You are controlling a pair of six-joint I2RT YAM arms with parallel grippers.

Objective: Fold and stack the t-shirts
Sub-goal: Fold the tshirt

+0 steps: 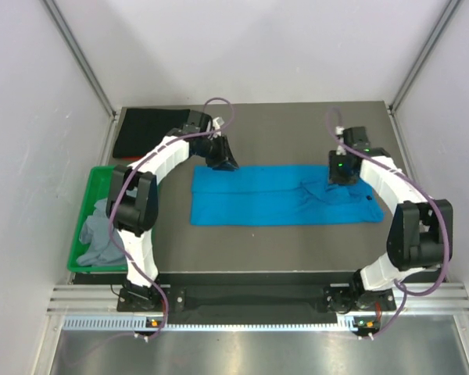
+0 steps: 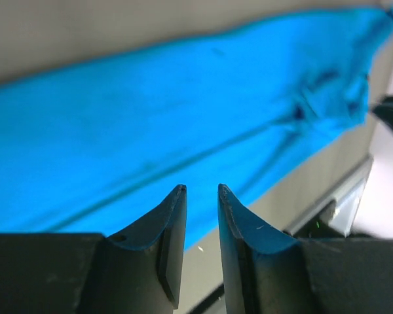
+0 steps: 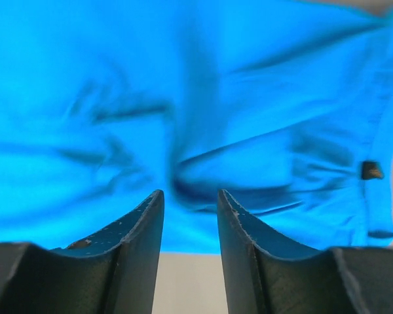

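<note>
The bright blue t-shirt (image 1: 281, 195) lies on the table as a long folded strip, rumpled at its right end. My left gripper (image 1: 225, 162) hovers over the strip's far left corner. In the left wrist view the left gripper (image 2: 202, 190) is open by a narrow gap with nothing in it, and the blue t-shirt (image 2: 183, 111) lies beyond. My right gripper (image 1: 342, 176) is above the rumpled right part. In the right wrist view the right gripper (image 3: 190, 194) is open and empty, just over the blue t-shirt (image 3: 203, 98). A folded black t-shirt (image 1: 152, 131) lies at the back left. The grey t-shirt (image 1: 102, 234) is bunched in the bin.
A green plastic bin (image 1: 86, 205) stands at the table's left edge beside the left arm. White walls and metal frame posts close in the table on the left, right and back.
</note>
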